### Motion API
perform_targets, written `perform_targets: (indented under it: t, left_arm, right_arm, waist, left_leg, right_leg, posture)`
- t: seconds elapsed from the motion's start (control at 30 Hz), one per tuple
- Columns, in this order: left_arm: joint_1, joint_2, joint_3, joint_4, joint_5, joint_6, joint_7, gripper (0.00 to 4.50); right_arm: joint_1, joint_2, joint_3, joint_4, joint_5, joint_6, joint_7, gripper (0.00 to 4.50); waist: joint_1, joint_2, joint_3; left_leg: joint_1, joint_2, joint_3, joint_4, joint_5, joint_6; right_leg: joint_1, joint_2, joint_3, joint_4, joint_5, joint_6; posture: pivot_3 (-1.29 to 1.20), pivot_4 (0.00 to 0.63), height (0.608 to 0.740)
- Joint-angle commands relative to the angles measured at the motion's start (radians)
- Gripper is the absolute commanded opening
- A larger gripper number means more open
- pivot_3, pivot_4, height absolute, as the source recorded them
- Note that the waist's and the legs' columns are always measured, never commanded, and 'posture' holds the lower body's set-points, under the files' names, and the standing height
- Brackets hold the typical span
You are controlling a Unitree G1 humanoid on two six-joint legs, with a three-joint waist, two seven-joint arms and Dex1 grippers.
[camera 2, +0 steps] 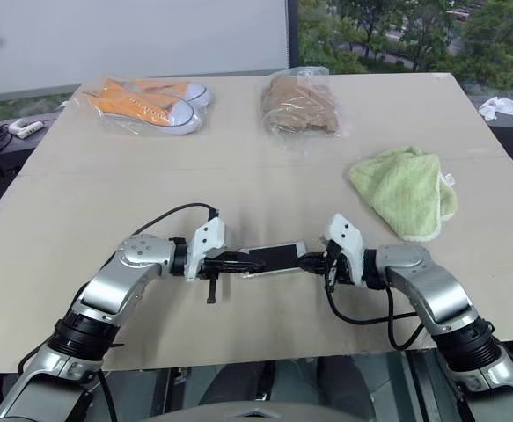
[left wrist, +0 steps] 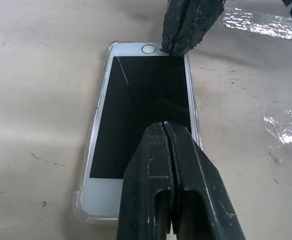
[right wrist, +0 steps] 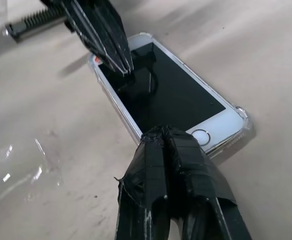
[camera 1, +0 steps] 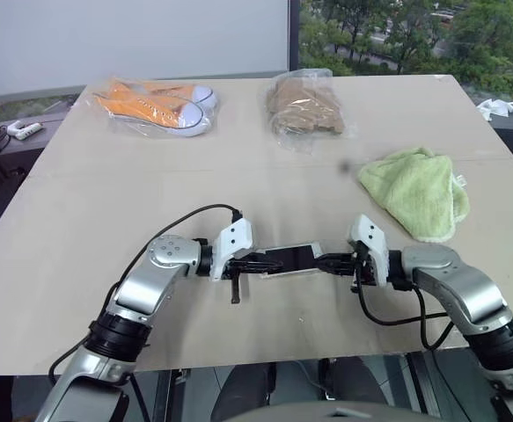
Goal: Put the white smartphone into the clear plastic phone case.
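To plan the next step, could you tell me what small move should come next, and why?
Probably press both shut end effectors, left and right, down on the white smartphone: it already lies within the clear plastic phone case, whose corners show around it, though full seating is unclear.

Bagged orange sneakers (camera 1: 155,105), bagged brown item (camera 1: 304,107), green cloth (camera 1: 417,192) on table (camera 1: 106,229)

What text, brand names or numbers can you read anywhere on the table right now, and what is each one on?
No readable text in any view.
White smartphone: dark screen, blank bezel, a plain round home button, no words.
Clear plastic phone case: no marking.
Orange sneakers in their clear bag: any label is too small to read.
Bagged brown item: no legible print.
Green cloth: its small white tag is too small to read.
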Motion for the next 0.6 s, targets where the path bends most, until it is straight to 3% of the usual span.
perform_targets:
  t: [0.03, 0.6]
  left_arm:
    - [-0.006, 0.008, 0.006, -0.019, -0.002, -0.016, -0.003, 0.0]
    - [0.009, 0.018, 0.008, -0.011, -0.001, -0.036, -0.006, 0.0]
  right_arm:
    - [0.019, -0.03, 0.049, 0.024, -0.038, 0.02, 0.01, 0.02]
    - [-0.005, -0.042, 0.136, 0.032, -0.096, 0.082, -0.025, 0.02]
  waist:
    - [0.001, 0.0, 0.0]
    - [0.0, 0.0, 0.0]
  left_leg:
    - [0.001, 0.0, 0.0, 0.0, -0.001, 0.001]
    - [0.003, 0.0, -0.001, -0.001, -0.002, 0.003]
  right_leg:
    - [0.002, 0.0, 0.0, -0.001, 0.0, 0.0]
    - [0.003, 0.0, -0.001, -0.002, 0.0, 0.0]
  posture:
    - [0.0, 0.15, 0.74]
    - [0.0, 0.15, 0.74]
